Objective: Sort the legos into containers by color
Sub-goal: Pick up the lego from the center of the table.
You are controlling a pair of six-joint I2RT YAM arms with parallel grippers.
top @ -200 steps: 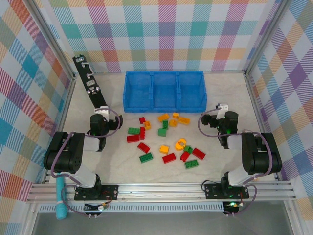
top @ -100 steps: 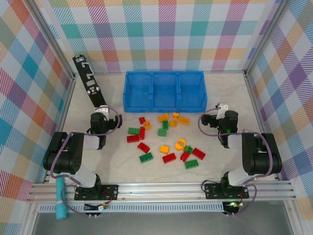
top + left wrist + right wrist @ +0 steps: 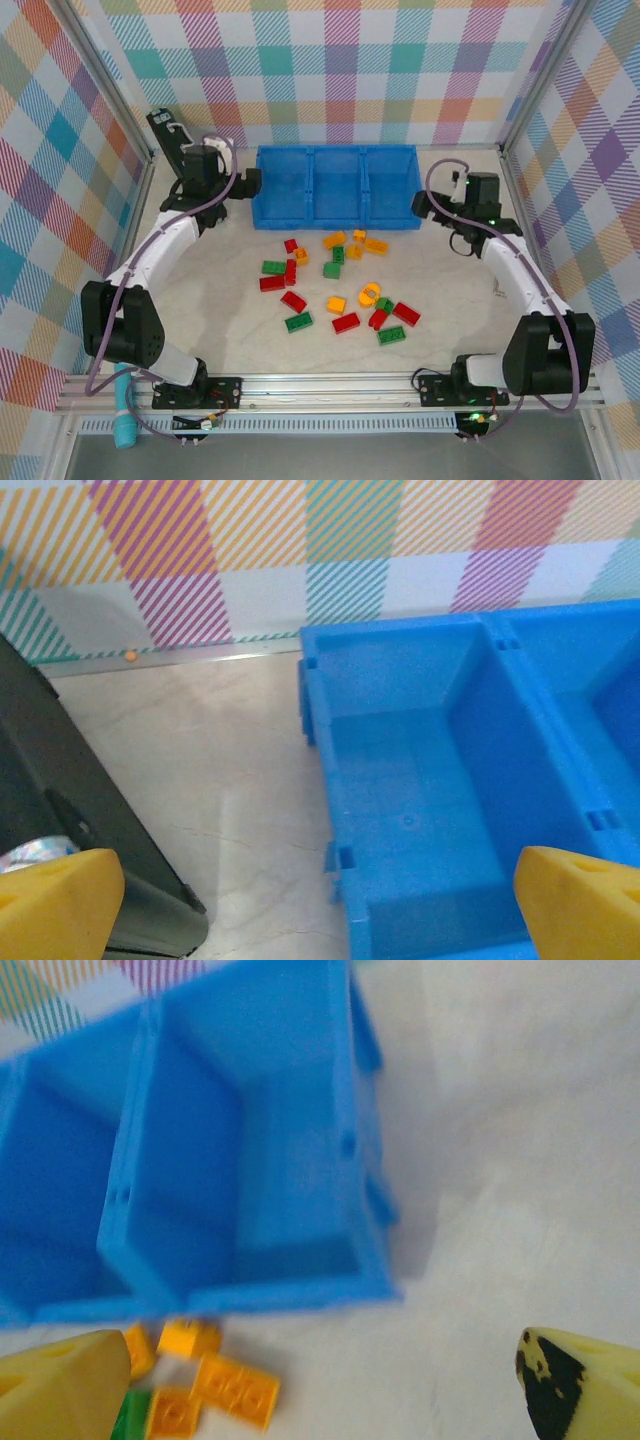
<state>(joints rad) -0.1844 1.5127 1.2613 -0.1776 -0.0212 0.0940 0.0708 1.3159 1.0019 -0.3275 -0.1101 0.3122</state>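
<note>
Several red, green and orange legos lie scattered on the pale table in front of the containers, three joined blue compartments with bare floors. My left gripper hangs open by the tray's left end; its yellow fingertips frame the left compartment with nothing between them. At the tray's right end my right gripper is open too. Below the right compartment it sees orange legos and a green one, slightly blurred. Nothing is held.
A long black bar with white marks leans along the far left, close behind my left arm, and shows as a dark edge. Plaid walls enclose the table. An aluminium rail runs along the front, with a teal cylinder at its left.
Both arms have unfolded from beside their bases and reached forward to the two ends of the blue tray. The legos have not moved, and both grippers stayed open.
</note>
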